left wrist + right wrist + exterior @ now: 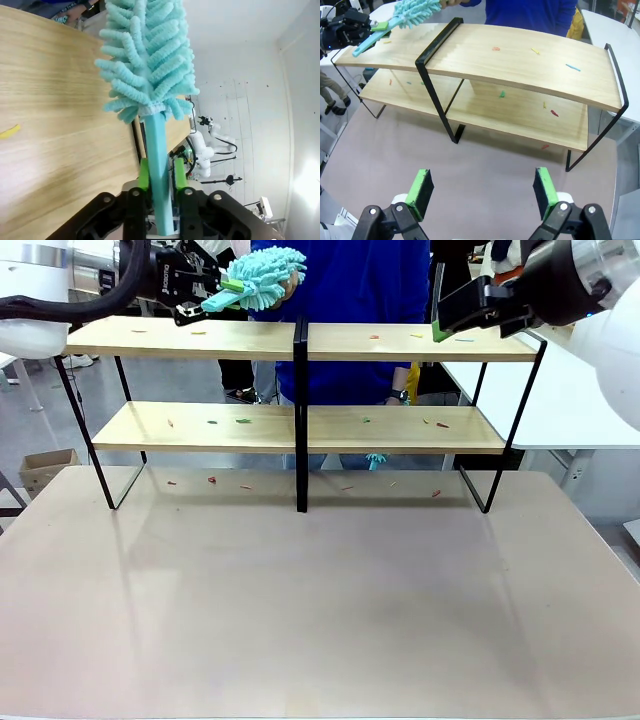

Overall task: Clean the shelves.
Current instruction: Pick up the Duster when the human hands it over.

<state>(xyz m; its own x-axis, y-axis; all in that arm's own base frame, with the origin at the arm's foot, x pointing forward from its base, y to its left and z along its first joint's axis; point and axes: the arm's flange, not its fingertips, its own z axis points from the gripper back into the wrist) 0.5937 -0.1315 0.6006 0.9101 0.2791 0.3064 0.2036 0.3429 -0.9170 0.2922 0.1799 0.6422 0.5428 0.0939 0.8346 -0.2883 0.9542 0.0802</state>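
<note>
Left tool (159, 176) with duster (150, 60) above shelves (400, 341)

A white table (565, 405) stands at right, a cardboard box (45, 468) on the grey floor (25, 415) at left.

This looks like a robotics lab or test room rather than a home. Two white robot arms, the left arm (28, 325) and the right arm (612, 350), flank a large, bare beige surface (320, 600). At the far right a plain white office-style table (570, 400) stands on a hard grey floor (40, 420). A cardboard box (48, 468) sits on the floor at the left. The left wrist view shows a bare white wall (240, 55), scuffed and undecorated, under even indoor light.
</note>
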